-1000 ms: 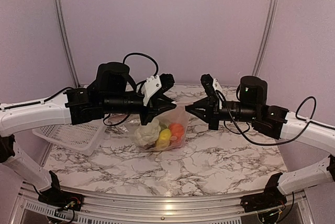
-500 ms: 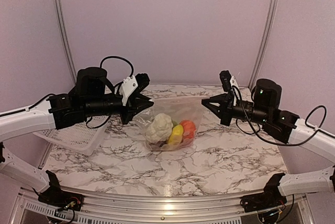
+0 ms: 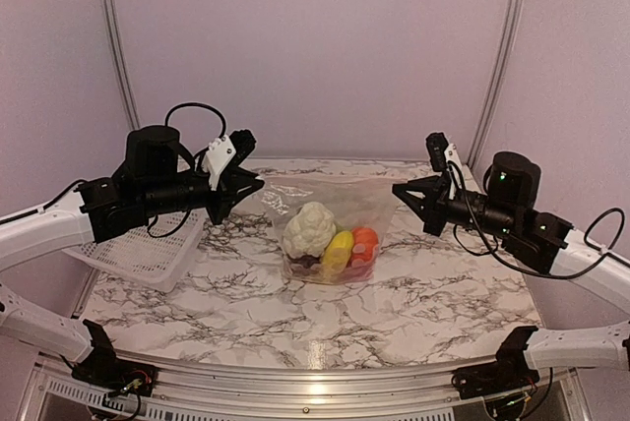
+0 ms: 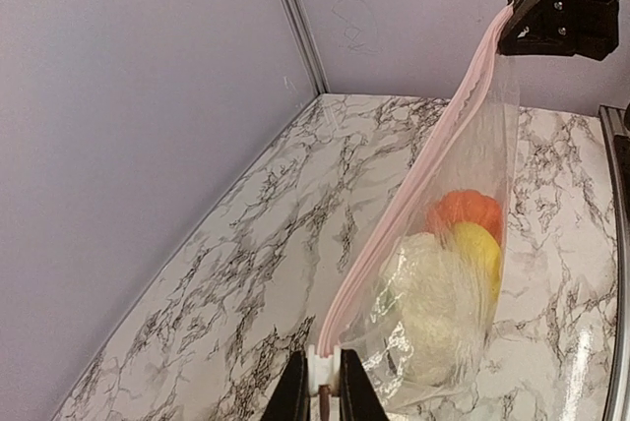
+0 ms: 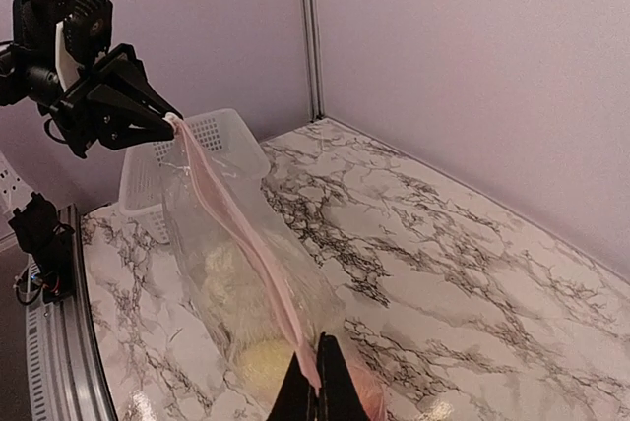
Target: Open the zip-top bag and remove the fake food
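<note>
The clear zip-top bag [image 3: 330,207] hangs stretched between both grippers above the marble table. Its pink zip strip [image 4: 423,170] runs taut from one gripper to the other. My left gripper [image 3: 258,184] is shut on the white zip slider [image 4: 323,370] at the bag's left end. My right gripper [image 3: 397,188] is shut on the right end of the zip strip [image 5: 258,249]. Inside the bag are the fake food: a white cauliflower [image 3: 309,228], a yellow piece [image 3: 338,253], an orange piece [image 3: 364,240] and a dark purple piece [image 3: 306,265] at the bottom.
A white mesh basket [image 3: 143,254] sits on the table at the left, under the left arm; it also shows in the right wrist view [image 5: 192,150]. Marble table [image 3: 325,318] with metal rail along the near edge. Lilac walls stand behind and at the sides.
Both grippers have moved apart, left one leftward and right one rightward. The bag's top edge has stretched much wider between them and the bag hangs flatter.
</note>
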`<move>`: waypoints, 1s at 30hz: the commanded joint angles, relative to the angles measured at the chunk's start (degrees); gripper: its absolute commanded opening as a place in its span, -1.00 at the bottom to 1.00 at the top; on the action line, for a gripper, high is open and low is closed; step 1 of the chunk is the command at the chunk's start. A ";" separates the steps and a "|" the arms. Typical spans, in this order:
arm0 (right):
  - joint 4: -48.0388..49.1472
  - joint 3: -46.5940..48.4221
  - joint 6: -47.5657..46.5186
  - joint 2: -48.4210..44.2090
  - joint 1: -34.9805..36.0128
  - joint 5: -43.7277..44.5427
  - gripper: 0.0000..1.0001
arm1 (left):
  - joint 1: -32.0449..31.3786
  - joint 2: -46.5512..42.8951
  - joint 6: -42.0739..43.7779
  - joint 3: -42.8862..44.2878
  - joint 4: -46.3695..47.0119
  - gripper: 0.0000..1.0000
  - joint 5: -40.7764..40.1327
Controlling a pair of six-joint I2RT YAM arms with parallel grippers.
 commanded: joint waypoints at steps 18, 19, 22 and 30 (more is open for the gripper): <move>-22.58 24.72 -7.92 7.75 0.03 -17.07 0.73 | -1.40 -0.73 12.46 3.86 -11.59 -0.96 11.89; -25.14 27.40 -8.35 9.38 0.60 -15.87 0.71 | -1.96 -0.24 13.04 4.50 -12.64 -0.97 10.83; -31.82 33.36 -10.30 14.16 4.45 -9.93 0.56 | -3.11 0.75 13.56 5.85 -14.05 -1.00 10.39; -43.94 43.94 -14.74 23.85 14.14 1.83 0.15 | -5.00 0.86 14.05 6.65 -13.69 -1.00 10.44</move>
